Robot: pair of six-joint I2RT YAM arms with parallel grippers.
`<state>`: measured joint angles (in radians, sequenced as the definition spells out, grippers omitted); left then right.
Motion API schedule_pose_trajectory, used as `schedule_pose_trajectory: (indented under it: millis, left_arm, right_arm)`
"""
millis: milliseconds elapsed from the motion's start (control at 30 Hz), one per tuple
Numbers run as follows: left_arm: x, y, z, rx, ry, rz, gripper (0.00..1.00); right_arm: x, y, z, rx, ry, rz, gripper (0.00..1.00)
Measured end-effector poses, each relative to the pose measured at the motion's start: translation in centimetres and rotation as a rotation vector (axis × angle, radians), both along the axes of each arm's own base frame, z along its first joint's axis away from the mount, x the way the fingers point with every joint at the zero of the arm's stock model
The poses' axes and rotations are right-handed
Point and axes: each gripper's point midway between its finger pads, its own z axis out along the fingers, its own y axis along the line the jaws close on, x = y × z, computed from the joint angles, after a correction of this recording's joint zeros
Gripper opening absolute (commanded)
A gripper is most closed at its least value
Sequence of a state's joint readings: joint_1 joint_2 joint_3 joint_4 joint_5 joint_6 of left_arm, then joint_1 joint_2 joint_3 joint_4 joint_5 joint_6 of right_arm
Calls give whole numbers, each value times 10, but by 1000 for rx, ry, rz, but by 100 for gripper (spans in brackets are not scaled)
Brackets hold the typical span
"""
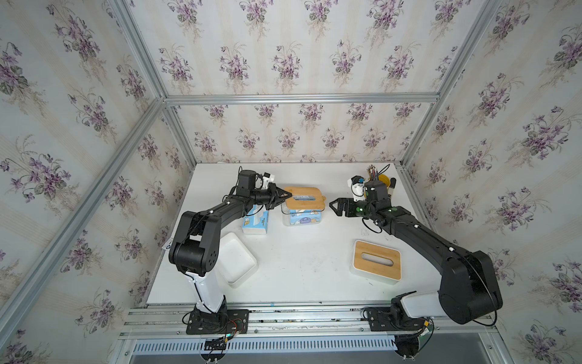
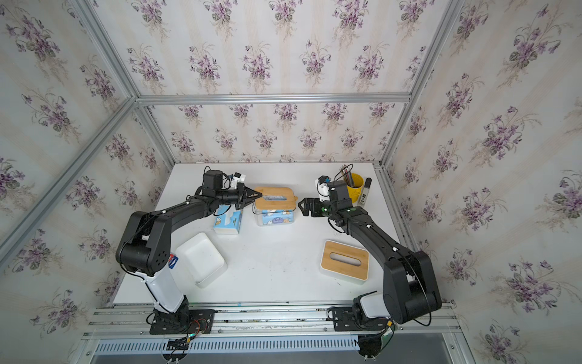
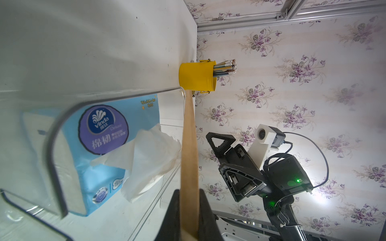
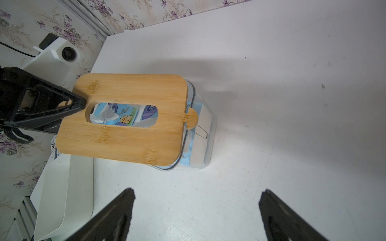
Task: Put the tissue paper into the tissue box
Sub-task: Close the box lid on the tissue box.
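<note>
A clear tissue box (image 1: 316, 220) (image 2: 291, 219) stands at the back middle of the table, with a blue pack of tissue paper (image 3: 104, 129) (image 4: 123, 116) inside it. White tissue sticks out of the pack's top. My left gripper (image 1: 285, 195) (image 2: 258, 195) (image 3: 189, 191) is shut on the short edge of the bamboo lid (image 1: 304, 198) (image 4: 129, 137). The lid sits over the box, reaching along the box's whole length. A little to the right of the box, my right gripper (image 1: 332, 205) (image 4: 197, 191) is open and holds nothing.
A second blue tissue pack (image 1: 255, 222) stands left of the clear box, under the left arm. An open white tray (image 1: 236, 263) lies front left. A white box with a bamboo lid (image 1: 376, 263) lies front right. A yellow pencil cup (image 2: 354, 186) stands at the back right.
</note>
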<state>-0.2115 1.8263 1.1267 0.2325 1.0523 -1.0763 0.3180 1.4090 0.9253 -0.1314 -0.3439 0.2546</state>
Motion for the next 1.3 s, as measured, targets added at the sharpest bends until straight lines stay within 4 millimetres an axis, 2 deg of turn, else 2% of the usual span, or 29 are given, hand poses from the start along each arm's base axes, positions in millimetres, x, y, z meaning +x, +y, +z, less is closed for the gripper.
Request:
schedule_pose_trajectory:
  millis: [700, 1033, 1300]
  left_arm:
    - [-3, 6, -7, -23, 31, -1, 1]
    - [1, 6, -7, -14, 23, -18, 4]
    - [1, 4, -11, -13, 29, -34, 6]
  right_arm:
    - [0, 1, -4, 1, 12, 6, 97]
    - [6, 4, -16, 3, 33, 4, 95]
    - [13, 6, -15, 9, 25, 3, 95]
